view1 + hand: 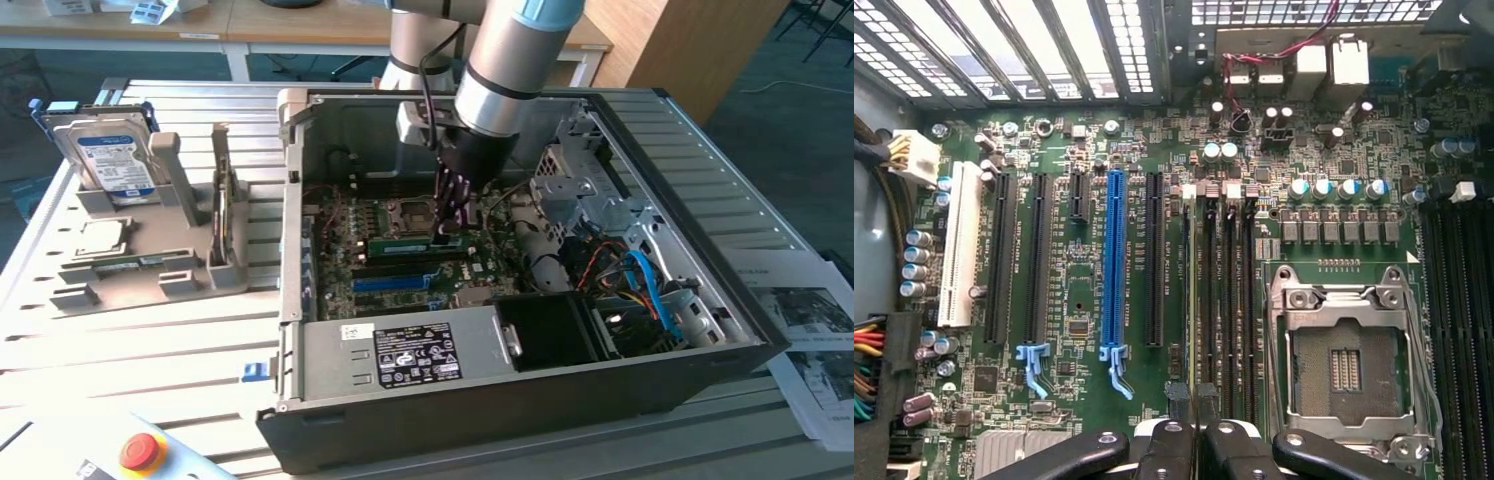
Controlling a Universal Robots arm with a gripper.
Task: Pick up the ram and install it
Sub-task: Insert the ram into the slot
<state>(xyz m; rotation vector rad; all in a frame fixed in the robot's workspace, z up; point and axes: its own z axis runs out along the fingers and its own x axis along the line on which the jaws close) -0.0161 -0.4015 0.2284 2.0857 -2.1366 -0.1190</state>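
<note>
Arm's black gripper (451, 232) (1191, 402), jaws pinched narrow on the long flat green circuit-board ram stick (407, 246) (1190, 300), standing edge-down at the dark memory slots (1232, 300), centre of the exterior view, inside the open black computer case (534, 412); likely risk: a slight tilt or notch mismatch leaves one end unseated.

Slatted metal desk (134, 340) carries it all. The open computer case (467, 420) sits flat on the slats, its walls standing around the claw (450, 238). Well off to the exterior view's left of the claw rests a grey parts rack (127, 285). Far to the exterior view's right of the claw lie printed sheets (814, 320). Well to the camera side of the claw, on the exterior view's left, is a control box (80, 440) with a red button.
</note>
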